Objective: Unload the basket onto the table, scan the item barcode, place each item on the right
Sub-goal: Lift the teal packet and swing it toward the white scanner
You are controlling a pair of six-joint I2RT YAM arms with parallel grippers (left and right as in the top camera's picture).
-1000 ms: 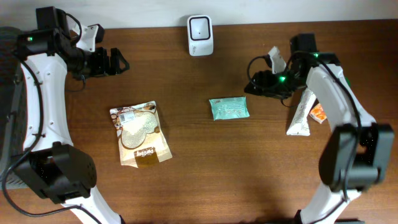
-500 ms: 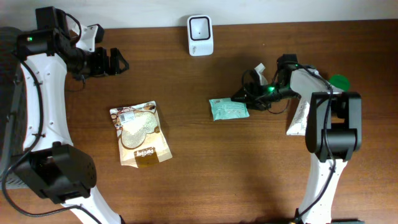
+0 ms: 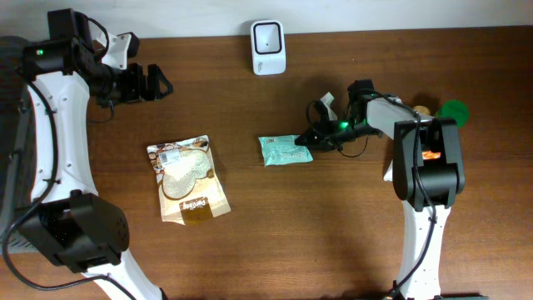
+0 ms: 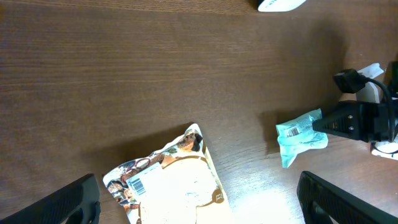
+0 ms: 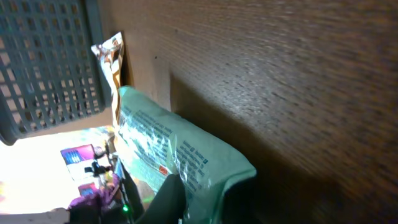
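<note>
Straight ahead of the right pincer (image 3: 308, 140), overhead, the teal packet (image 3: 285, 150) lies with its long axis in line with the fingers, its near edge seemingly clenched. A second ago it sat apart, further back. The scanner (image 3: 268, 36) stands well off to one side. From the left wrist, the left pincer (image 4: 199, 205) is released and much farther away. In the right wrist view the packet's end is pinched between the fingers.

The scanner (image 3: 268, 47) stands at the far edge of the counter (image 3: 333, 233), near its middle. The packet (image 3: 283, 151) lies mid-counter, in front of the scanner and slightly to its right. The right tool (image 3: 306, 140) is at the packet's right end, clamped on it. The bag (image 3: 187, 179) lies to the packet's left, well apart and a little nearer. The left tool (image 3: 160, 83) hangs behind the bag toward the far left corner, jaws wide apart.
</note>
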